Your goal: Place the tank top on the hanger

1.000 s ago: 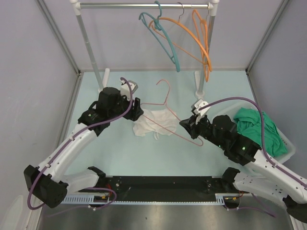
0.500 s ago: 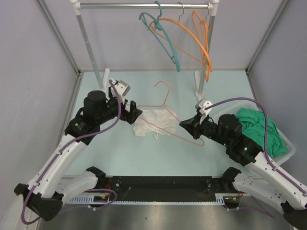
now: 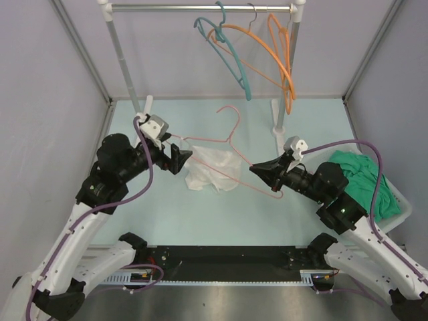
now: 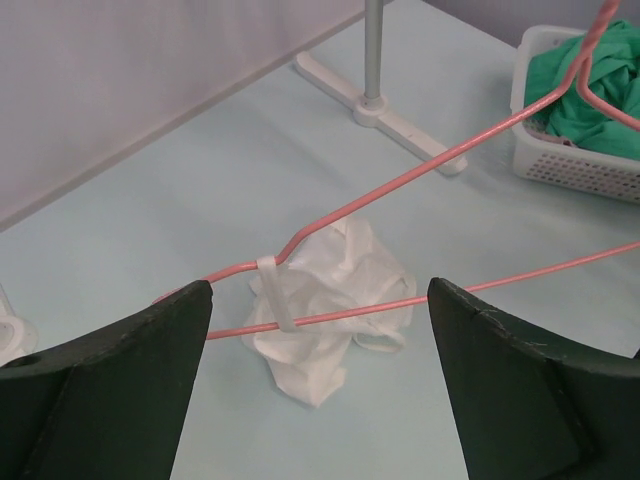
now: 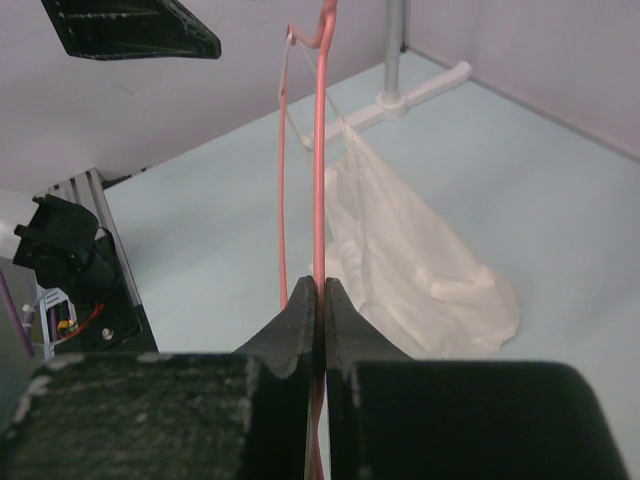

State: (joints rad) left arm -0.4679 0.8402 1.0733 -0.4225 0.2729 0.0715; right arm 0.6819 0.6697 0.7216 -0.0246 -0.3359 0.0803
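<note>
right gripper (image 5: 320, 300) pinched shut on pink hanger (image 5: 320, 150) | left gripper (image 4: 320, 288) wide open, empty | tank top (image 3: 210, 167) mid-frame, one strap looped on, rest trailing on tabletop (image 3: 167, 207) | risk: a tilt likely slips the strap off

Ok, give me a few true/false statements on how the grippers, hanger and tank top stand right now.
1. The right gripper is shut on the hanger. True.
2. The left gripper grips the tank top. False: its jaws stand wide open, gripping nothing.
3. One strap of the tank top is looped over the hanger. True.
4. The green garment lies right beside the tank top. False: it sits apart, in the white basket.
</note>
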